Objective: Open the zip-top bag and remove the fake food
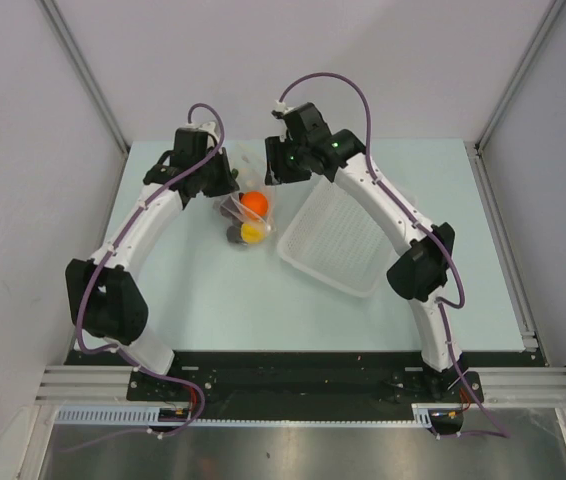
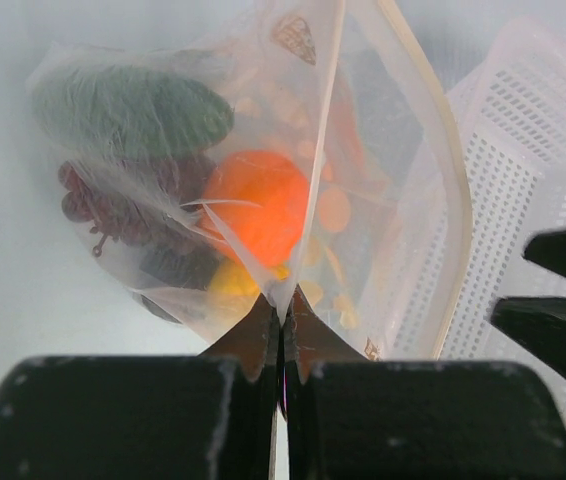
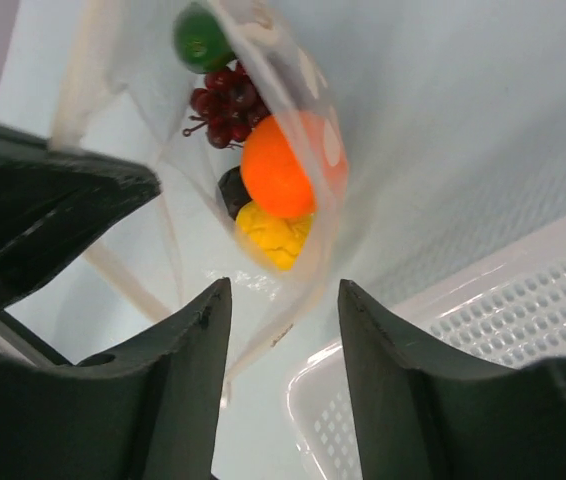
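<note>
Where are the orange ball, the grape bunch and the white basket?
orange ball (image 2: 258, 215): left wrist view, middle of its rounded front.
grape bunch (image 3: 225, 100): right wrist view, centre of the dark red cluster.
white basket (image 1: 338, 240): top external view, bare perforated floor.

The left arm (image 1: 148, 215) and right arm (image 1: 383, 200) arch inward, wrists close together. The left fingers (image 2: 256, 340) are pressed tight. The right fingers (image 3: 188, 380) stand apart.

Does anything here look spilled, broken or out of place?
Nothing looks spilled or damaged. The fake food sits inside the zip-top bag, whose edge the left gripper pinches shut; the right gripper is open beside another edge. Only the white perforated basket lies askew, at an angle to the edges of the table.
</note>
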Robot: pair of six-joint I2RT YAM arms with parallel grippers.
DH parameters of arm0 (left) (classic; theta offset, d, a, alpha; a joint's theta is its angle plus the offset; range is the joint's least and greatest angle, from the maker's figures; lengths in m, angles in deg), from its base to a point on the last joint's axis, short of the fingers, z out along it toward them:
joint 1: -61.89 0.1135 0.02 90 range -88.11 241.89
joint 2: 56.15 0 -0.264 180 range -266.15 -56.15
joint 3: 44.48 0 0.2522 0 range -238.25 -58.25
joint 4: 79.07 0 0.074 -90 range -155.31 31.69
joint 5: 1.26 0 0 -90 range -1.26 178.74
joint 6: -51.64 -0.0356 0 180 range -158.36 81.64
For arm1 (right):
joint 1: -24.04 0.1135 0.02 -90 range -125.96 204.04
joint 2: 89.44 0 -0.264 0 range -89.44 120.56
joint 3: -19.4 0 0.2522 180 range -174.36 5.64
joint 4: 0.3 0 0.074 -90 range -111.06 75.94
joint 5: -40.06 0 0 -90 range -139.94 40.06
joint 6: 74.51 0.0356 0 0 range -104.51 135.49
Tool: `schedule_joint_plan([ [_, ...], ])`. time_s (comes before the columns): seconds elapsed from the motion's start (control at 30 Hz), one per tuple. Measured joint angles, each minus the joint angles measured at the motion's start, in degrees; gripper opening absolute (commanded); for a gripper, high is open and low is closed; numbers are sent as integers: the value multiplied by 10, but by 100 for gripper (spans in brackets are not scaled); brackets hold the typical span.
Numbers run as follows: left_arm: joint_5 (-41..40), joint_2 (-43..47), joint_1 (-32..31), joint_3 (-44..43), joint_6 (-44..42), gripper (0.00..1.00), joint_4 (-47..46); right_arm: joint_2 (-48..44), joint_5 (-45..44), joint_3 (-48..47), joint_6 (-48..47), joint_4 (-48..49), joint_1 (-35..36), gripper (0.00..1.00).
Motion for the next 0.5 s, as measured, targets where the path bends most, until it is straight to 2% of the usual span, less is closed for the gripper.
schedule_joint_plan([
  [0.13,0,3,0,0,3,0,0,-25,16,0,6,19,16,28],
  [0.37,5,9,0,6,12,0,-4,-9,62,7,21,59,31,30],
  [0.5,11,16,0,19,21,0,-5,33,77,6,31,78,24,37],
])
